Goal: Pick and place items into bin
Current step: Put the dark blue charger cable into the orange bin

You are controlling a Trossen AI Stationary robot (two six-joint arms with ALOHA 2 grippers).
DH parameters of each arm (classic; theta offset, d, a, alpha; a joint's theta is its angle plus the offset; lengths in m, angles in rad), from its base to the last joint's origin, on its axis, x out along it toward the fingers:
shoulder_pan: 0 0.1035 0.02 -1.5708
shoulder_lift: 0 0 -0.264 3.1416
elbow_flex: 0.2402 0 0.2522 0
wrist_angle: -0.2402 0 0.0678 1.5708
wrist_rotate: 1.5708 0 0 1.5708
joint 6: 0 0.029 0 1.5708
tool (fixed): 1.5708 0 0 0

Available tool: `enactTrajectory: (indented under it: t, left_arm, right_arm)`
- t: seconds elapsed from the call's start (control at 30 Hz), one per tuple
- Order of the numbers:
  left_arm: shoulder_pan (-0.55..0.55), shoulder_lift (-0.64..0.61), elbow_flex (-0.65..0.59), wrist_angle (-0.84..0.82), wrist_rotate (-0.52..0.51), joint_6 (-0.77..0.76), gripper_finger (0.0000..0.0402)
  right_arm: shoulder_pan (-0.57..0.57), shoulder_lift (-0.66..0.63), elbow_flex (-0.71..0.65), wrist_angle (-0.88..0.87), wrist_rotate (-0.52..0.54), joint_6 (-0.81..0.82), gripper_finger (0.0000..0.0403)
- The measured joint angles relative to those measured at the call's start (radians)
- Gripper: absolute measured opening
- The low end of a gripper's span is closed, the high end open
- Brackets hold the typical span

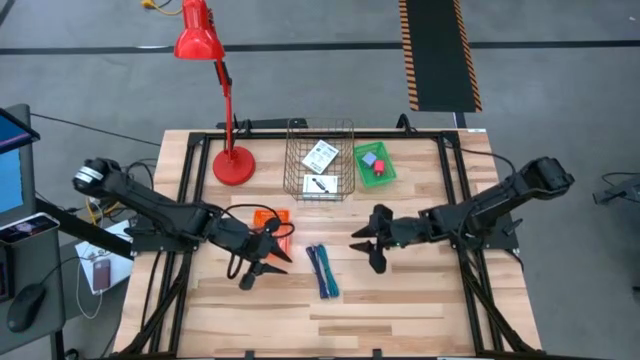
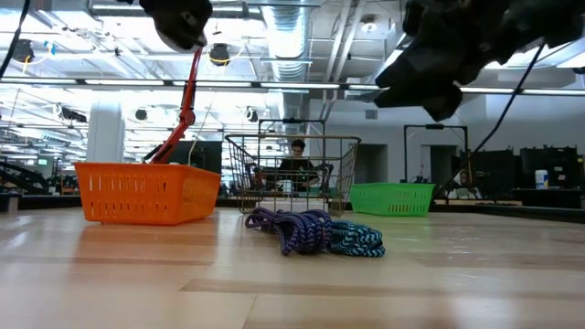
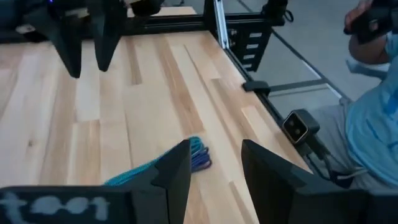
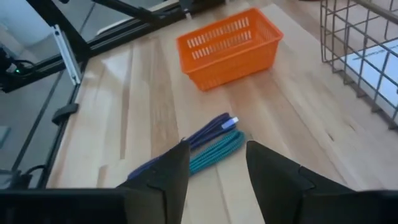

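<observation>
**Q:** What's in the containers right now?

**Me:** Going left to right from my overhead feed: the orange basket [image 1: 271, 217] sits right by my left gripper [image 1: 262, 262], and my right wrist cam shows it's empty, though the arm covers part of it from above. Next is the wire basket [image 1: 320, 160] with two white cards [image 1: 320, 156] with black marks lying flat inside. Then the green bin [image 1: 375, 165], holding a small pink piece [image 1: 379, 165] and a greyish bit I can't identify.

**Q:** And the stuff still to pick?

**Me:** A bundle of blue and teal cords [image 1: 322, 270] lies loose on the tabletop [image 1: 400, 310], between the two grippers and touching neither. Left jaws are parted with nothing in them. Right gripper [image 1: 371, 246] is the same, jaws apart and empty, hanging above the wood.

**Q:** Anything the other cams add?

**Me:** The low cam shows the cords neatly folded, side by side. It also shows a person [image 2: 297, 160] seated behind the wire basket. The left wrist cam catches someone's light-blue sleeve [image 3: 373, 124] off the tabletop edge. The red lamp [image 1: 205, 60] shows fully only from above.
</observation>
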Motion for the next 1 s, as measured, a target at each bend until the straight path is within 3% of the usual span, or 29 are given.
enactTrajectory:
  t: [0.3, 0.5, 0.7, 1.0]
  left_arm:
    - [0.000, 0.115, 0.004, 0.024, 0.000, -0.009, 0.0130]
    - [0.002, 0.182, 0.062, -0.022, -0.001, 0.275, 0.0130]
    - [0.001, 0.286, 0.229, -0.259, -0.061, 0.513, 0.0130]
    - [-0.001, 0.528, 0.557, -0.562, -0.085, 0.687, 0.0130]
  right_arm:
    - [0.193, 0.000, 0.000, -0.066, 0.222, 0.112, 0.0123]
    - [0.308, 0.000, 0.000, -0.086, 0.303, 0.194, 0.0112]
    - [0.392, 0.001, 0.000, -0.101, 0.344, 0.253, 0.0109]
    - [0.457, 0.001, 0.000, -0.128, 0.418, 0.254, 0.0108]
